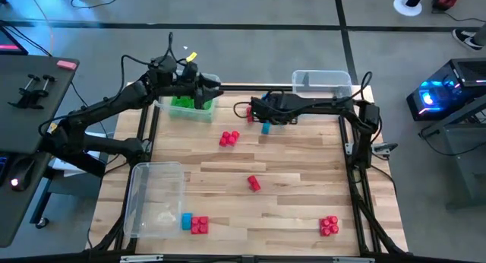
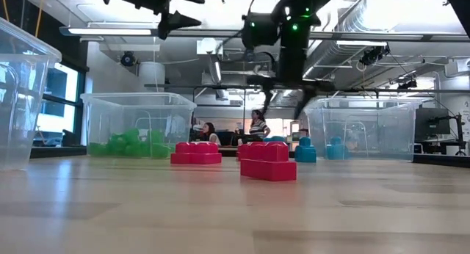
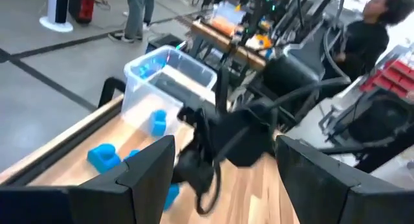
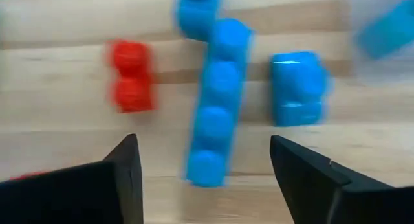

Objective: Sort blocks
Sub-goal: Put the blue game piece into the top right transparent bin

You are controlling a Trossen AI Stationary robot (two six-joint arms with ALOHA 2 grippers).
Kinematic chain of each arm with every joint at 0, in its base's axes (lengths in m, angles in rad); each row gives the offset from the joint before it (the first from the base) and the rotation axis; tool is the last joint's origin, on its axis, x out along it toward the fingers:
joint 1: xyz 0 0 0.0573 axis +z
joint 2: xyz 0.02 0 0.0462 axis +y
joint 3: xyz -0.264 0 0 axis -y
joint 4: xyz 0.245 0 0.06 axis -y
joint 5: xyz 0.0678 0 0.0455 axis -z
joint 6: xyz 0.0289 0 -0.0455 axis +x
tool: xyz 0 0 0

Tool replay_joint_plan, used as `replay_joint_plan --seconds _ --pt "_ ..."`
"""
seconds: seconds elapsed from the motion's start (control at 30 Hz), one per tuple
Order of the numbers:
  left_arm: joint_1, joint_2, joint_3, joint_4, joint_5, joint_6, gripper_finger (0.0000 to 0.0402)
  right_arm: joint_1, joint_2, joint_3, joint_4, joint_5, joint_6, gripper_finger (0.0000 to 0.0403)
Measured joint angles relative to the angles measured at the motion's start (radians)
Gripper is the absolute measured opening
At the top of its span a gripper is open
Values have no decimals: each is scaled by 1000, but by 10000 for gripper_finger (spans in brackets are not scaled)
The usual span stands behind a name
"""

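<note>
I am hovering the right gripper (image 4: 200,169), fingers spread and empty, over the long blue block (image 4: 212,101) lying beside the far clear bin (image 1: 323,82), judging it light, stiff and slick, best pinched across its narrow flanks, while the left gripper (image 3: 223,162) is waiting open-fingered.

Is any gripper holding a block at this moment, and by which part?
Nothing is held. The right gripper stands open above a long blue block; the left gripper is open and empty.

In the right wrist view the long blue block (image 4: 213,101) is smeared by blur, its studs indistinct, and another blue block (image 4: 388,26) is cut off at the edge.
</note>
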Motion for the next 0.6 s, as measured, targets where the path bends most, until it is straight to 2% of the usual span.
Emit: replay_joint_plan --seconds 0.13,0.23,0.6 --pt "37 0 0 32 48 -1 252 -3 7 1 21 13 -10 224" --pt "63 0 0 30 50 -1 252 -26 36 1 -11 23 6 225" --pt "126 0 0 23 50 -1 252 -38 124 1 40 -27 29 225"
